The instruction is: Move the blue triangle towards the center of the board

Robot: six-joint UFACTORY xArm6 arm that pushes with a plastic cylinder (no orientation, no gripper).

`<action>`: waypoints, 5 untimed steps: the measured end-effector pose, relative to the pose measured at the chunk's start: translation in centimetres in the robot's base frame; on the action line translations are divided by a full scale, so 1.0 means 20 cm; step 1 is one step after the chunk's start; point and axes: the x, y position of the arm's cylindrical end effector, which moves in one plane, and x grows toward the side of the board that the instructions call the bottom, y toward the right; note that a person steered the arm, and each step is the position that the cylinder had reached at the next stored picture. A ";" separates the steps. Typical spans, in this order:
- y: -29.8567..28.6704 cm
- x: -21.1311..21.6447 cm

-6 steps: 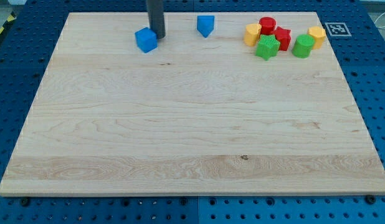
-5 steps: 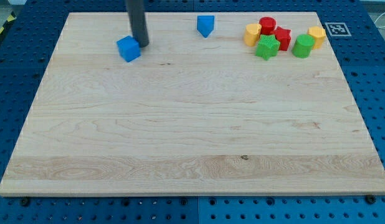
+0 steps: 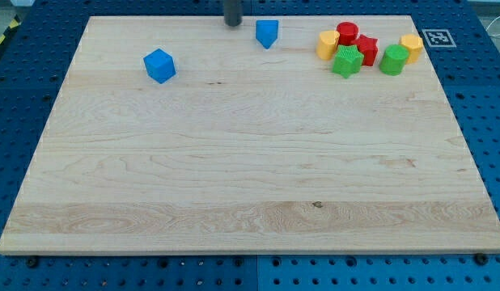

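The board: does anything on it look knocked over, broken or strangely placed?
Nothing looks damaged or spilled. The wooden board is tidy: a blue cube sits alone at the view's upper left, the blue triangle near the top edge just right of my tip, and red, green and yellow blocks huddle top right.
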 end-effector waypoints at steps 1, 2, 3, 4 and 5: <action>0.18 -0.01; 0.23 0.10; 0.23 0.18; 0.23 0.23; 0.23 0.30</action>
